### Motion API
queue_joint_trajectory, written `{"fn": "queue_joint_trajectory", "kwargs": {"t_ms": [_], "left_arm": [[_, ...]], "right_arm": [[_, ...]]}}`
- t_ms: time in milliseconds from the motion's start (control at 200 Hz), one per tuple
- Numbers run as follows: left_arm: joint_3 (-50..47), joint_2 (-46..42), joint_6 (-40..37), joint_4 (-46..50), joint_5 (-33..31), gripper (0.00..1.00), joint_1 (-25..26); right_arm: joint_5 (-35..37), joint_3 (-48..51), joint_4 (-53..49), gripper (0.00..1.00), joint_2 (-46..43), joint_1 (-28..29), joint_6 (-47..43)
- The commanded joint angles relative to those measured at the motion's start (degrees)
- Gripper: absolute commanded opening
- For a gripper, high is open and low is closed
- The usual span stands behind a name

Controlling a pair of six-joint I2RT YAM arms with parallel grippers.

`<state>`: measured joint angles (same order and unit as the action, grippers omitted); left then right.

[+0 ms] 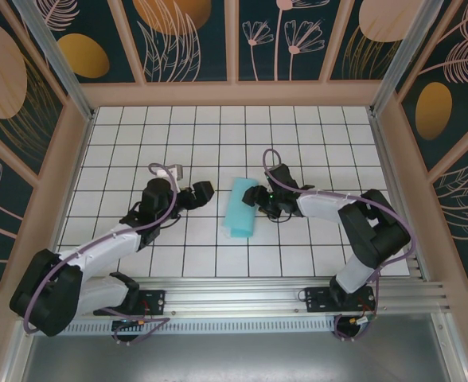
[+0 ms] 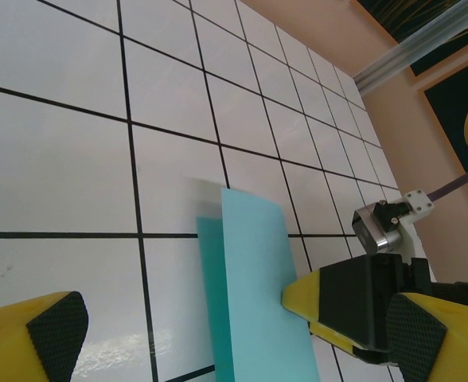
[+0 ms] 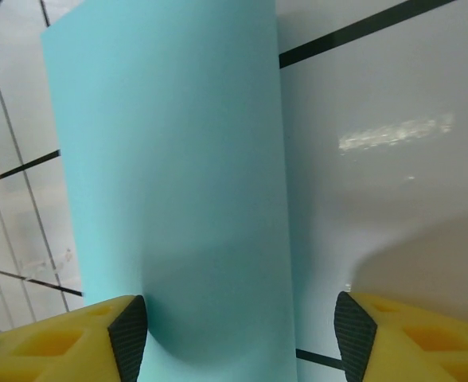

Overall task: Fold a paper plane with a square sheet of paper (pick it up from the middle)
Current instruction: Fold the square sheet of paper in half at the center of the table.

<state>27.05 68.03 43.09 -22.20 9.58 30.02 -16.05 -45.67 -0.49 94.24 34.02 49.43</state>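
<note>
The square sheet of paper (image 1: 239, 210) lies folded into a light turquoise strip on the white tiles at mid-table. In the left wrist view its top layer (image 2: 259, 278) stands a little off a darker layer beneath. My right gripper (image 1: 255, 195) is at the strip's far right edge, open. Its two pads straddle the paper (image 3: 170, 159) with nothing pinched between them (image 3: 240, 338). One yellow fingertip (image 2: 307, 296) of it touches the strip's right edge. My left gripper (image 1: 206, 191) hovers just left of the strip, wide open and empty (image 2: 234, 338).
The white tiled table (image 1: 218, 135) stretches behind and to both sides of the paper. Wooden walls with dark floral panels (image 1: 234, 91) close it in. An aluminium rail (image 1: 242, 290) carrying the arm bases runs along the near edge.
</note>
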Motion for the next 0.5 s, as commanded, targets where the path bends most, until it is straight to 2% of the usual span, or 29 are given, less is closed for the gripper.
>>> {"fn": "queue_joint_trajectory", "kwargs": {"t_ms": [0,140,230,495], "left_arm": [[1.9,1.3,-1.4,-0.4,2.6,0.98,0.3],[3.2,3.0,-2.1,0.3,4.5,0.98,0.3],[3.6,3.5,-2.1,1.7,3.5,0.98,0.2],[3.1,3.2,-1.1,2.0,1.9,0.99,0.3]], "right_arm": [[3.3,-1.5,-3.9,0.68,-1.2,0.1,-2.1],[3.5,-3.6,-8.0,0.68,0.2,0.1,-6.0],[4.0,-4.6,-10.3,0.69,1.0,0.1,-8.3],[0.7,-5.6,-10.3,0.71,3.7,0.2,-12.3]]}}
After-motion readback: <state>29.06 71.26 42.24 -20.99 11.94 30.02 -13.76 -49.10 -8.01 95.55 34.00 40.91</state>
